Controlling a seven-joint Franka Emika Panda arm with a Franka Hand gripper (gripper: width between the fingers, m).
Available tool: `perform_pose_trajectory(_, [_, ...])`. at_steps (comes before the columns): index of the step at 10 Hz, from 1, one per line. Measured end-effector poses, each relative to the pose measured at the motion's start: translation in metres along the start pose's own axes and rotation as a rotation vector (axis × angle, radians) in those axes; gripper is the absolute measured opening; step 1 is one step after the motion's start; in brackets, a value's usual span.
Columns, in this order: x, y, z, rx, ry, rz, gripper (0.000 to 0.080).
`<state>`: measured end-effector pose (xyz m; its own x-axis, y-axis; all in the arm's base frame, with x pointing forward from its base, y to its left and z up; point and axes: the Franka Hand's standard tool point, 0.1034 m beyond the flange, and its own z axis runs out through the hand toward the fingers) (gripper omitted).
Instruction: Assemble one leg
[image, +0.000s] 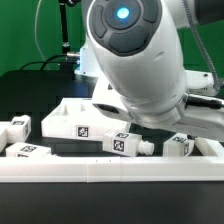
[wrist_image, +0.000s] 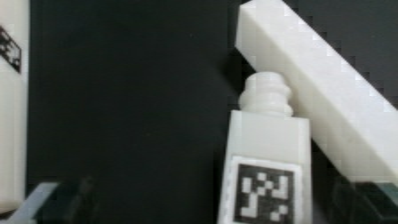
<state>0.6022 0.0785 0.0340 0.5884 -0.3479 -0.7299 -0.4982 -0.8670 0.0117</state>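
A leg (wrist_image: 267, 170) lies on the black table, a white square post with a tag on its side and its ribbed peg end (wrist_image: 267, 95) pointing away from the wrist. My gripper (wrist_image: 205, 205) is open and low over it. The leg sits between the jaws, much nearer one dark fingertip (wrist_image: 365, 198) than the other, and neither visibly touches it. In the exterior view this leg (image: 125, 143) lies to the right of the flat white panel (image: 70, 115). There the arm's large white body hides the fingers.
A long white edge (wrist_image: 320, 70) runs slantwise just beside the peg; I cannot tell whether it is panel or rail. Another tagged white part (wrist_image: 9, 60) shows at the picture's side. Other legs (image: 15, 127) (image: 27, 150) (image: 180, 145) lie around. The long border rail (image: 110, 170) runs along the front.
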Motion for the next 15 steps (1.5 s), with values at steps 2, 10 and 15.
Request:
perform_pose_trajectory(2, [0.004, -0.012, 0.009, -0.004, 0.027, -0.01, 0.065])
perform_pose_trajectory(10, [0.02, -0.004, 0.02, 0.004, 0.055, -0.029, 0.0412])
perform_pose_trajectory(15, [-0.008, 0.026, -0.029, 0.038, 0.078, -0.145, 0.0284])
